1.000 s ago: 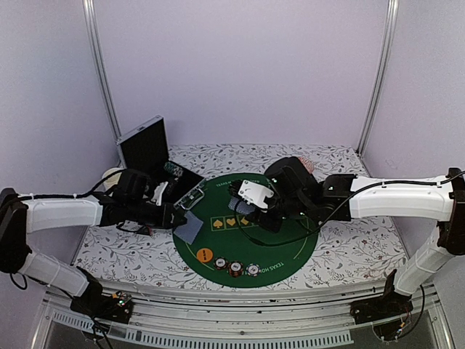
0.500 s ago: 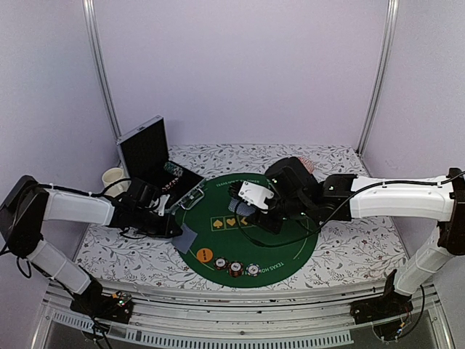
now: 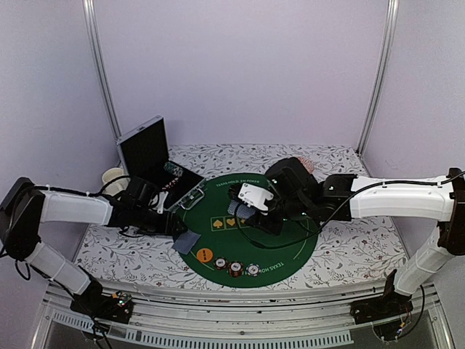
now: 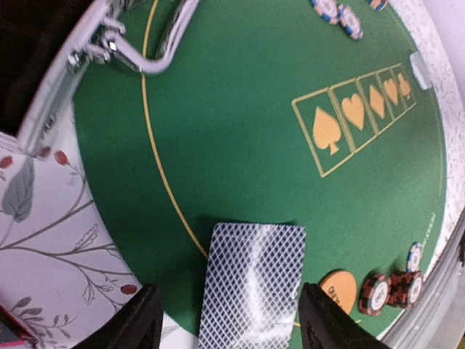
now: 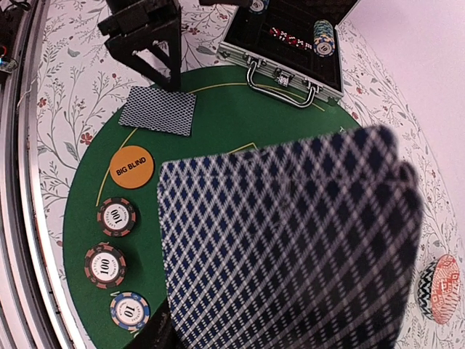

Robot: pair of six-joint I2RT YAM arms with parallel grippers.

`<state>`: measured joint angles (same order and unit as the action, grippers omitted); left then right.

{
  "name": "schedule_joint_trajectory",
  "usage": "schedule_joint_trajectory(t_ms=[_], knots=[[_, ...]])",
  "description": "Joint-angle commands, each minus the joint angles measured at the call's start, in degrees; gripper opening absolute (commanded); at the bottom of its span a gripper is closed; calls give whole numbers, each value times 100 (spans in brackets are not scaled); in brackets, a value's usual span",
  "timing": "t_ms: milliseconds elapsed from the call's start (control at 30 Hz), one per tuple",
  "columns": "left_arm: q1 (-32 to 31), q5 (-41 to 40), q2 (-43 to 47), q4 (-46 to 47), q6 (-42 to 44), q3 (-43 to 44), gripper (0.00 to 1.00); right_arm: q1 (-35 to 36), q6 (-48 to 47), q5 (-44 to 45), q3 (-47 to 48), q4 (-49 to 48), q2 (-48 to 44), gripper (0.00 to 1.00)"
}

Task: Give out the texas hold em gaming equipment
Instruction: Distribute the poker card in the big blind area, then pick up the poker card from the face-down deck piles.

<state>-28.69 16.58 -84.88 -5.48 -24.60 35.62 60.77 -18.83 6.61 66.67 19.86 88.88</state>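
A single blue-backed playing card (image 4: pixel 253 283) lies flat on the left edge of the round green mat (image 3: pixel 283 247). My left gripper (image 3: pixel 176 227) is open, one finger (image 4: pixel 138 320) on each side of the card and not pressing it. My right gripper (image 3: pixel 243 211) hovers over the mat's middle, shut on a fanned stack of playing cards (image 5: pixel 290 240) that hides its fingertips. An orange BIG BLIND disc (image 5: pixel 131 166) and three striped poker chips (image 5: pixel 105 265) sit in a row along the mat's near edge, and the top view shows that row of chips (image 3: pixel 236 268) too.
An open metal chip case (image 3: pixel 152 149) stands at the back left, its handle reaching the mat. A white mug (image 3: pixel 112 177) is left of it. A pink patterned dish (image 5: pixel 443 278) sits behind the right arm. The floral cloth (image 3: pixel 349 251) surrounds the mat.
My left gripper came down with the card to the mat's left edge and opened, letting the card go. The right arm has stayed still with its cards.
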Motion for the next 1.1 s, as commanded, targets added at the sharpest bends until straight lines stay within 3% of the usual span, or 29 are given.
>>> schedule_joint_trajectory(t_ms=[0, 167, 233, 267, 367, 500, 700, 1067], knots=[[-46, -405, 761, 49, -89, 128, 67, 0, 46, -244, 60, 27, -115, 44], [-730, -231, 1662, 529, 252, 179, 74, 42, 46, -479, 186, 1, -63, 44], [-1007, 261, 1962, 938, 403, 168, 85, 80, 46, -540, 209, -7, 15, 44], [-1094, 595, 2079, 1198, 400, 120, 97, 107, 46, -546, 214, -8, 65, 44], [-1180, 1380, 2299, 1973, 165, -12, 98, 172, 46, -600, 214, -40, 157, 44], [-1313, 1575, 2204, 2098, 246, 40, 98, 260, 46, -660, 439, -69, 266, 44], [-1646, 1428, 1802, 1778, 711, 313, 98, 361, 46, -738, 579, -71, 404, 44], [-1937, -110, 1340, 1548, 760, 729, 96, 470, 46, -784, 785, -38, 584, 44]])
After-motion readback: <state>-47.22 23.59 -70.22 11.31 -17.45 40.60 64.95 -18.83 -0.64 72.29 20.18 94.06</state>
